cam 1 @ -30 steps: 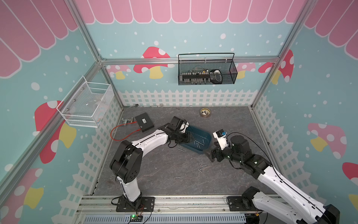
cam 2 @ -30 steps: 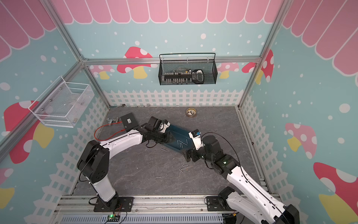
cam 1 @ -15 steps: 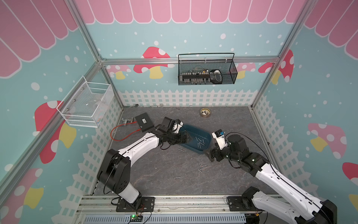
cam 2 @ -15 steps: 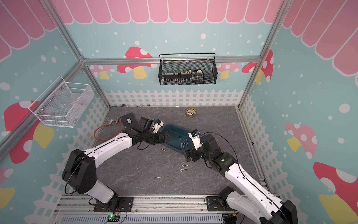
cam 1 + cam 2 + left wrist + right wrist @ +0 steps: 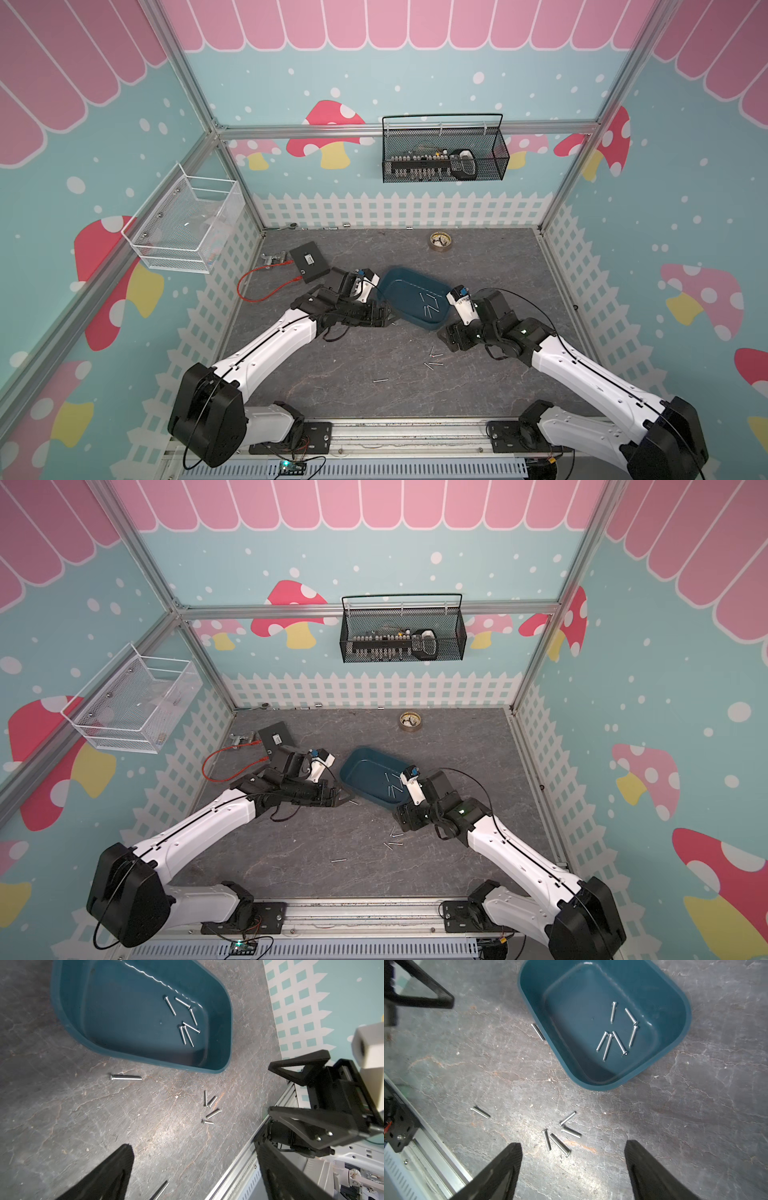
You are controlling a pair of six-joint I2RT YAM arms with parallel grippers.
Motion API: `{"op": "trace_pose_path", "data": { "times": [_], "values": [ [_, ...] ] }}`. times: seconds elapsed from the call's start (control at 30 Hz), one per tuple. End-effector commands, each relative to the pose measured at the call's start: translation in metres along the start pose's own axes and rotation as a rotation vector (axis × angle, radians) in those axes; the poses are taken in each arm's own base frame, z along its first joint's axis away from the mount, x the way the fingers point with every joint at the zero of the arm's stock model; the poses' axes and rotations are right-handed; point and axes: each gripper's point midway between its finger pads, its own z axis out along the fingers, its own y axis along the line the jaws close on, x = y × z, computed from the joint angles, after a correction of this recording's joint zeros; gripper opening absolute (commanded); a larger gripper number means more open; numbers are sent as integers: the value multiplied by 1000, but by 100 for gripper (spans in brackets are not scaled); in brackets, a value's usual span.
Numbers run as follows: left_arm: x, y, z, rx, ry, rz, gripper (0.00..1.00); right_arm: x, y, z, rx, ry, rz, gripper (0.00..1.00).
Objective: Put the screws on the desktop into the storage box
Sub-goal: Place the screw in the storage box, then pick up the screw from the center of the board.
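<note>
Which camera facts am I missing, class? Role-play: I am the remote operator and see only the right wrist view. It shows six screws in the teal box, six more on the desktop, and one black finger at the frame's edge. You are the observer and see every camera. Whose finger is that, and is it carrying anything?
Observer: It belongs to the left gripper. The left wrist view shows it open and empty.
Operator: What lies beyond the box?
Observer: In both top views a roll of tape sits near the back wall, well apart from the storage box.
Operator: And on the left arm's side?
Observer: A flat black box with a white label lies towards the desktop's back corner.
</note>
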Motion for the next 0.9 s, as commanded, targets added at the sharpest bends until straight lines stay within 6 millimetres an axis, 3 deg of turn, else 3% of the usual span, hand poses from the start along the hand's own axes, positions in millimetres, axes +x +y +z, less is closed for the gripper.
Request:
{"op": "trace_pose_path", "data": {
  "times": [0.0,0.3,0.4,0.63,0.87],
  "values": [
    [11,-6,-8,35,10,21,97,12,3,8,29,58,3,78],
    [28,-8,-19,62,2,43,96,42,22,30,39,178,-63,69],
    [31,-8,-20,65,-2,42,96,53,28,36,37,215,-78,59],
    [30,-14,-27,82,-21,67,96,63,39,47,24,250,-106,48],
    [34,-16,-27,103,-11,69,96,79,35,58,64,308,-129,43]
  ]
}}
